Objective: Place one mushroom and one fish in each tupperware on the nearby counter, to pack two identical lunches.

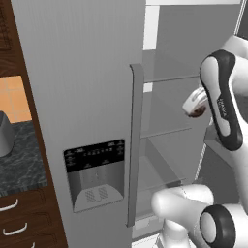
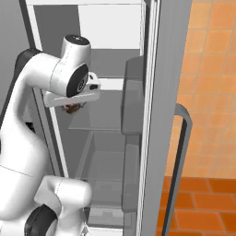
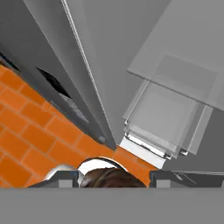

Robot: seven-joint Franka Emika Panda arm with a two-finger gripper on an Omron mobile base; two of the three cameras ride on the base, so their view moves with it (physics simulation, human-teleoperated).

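Outside fridge (image 2: 110, 138): my gripper (image 3: 113, 178) hangs above the orange floor.
Grip: clamped on the mushroom (image 3: 111, 178), carried clear.
Why: bound for tupperware.

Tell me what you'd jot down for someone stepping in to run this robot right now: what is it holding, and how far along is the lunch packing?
Gripper: closed on a mushroom, the dark reddish-brown lump between its fingertips; it shows again under the hand in the left base view.
Position: arm raised in front of the open fridge, hand pointing down over the orange floor.
Counter: a strip shows to the left of the fridge door; no trays or fish can be seen from here.
Done: one mushroom picked up.
Left: carry it to a tray, then fetch the rest. How much is already packed cannot be told.
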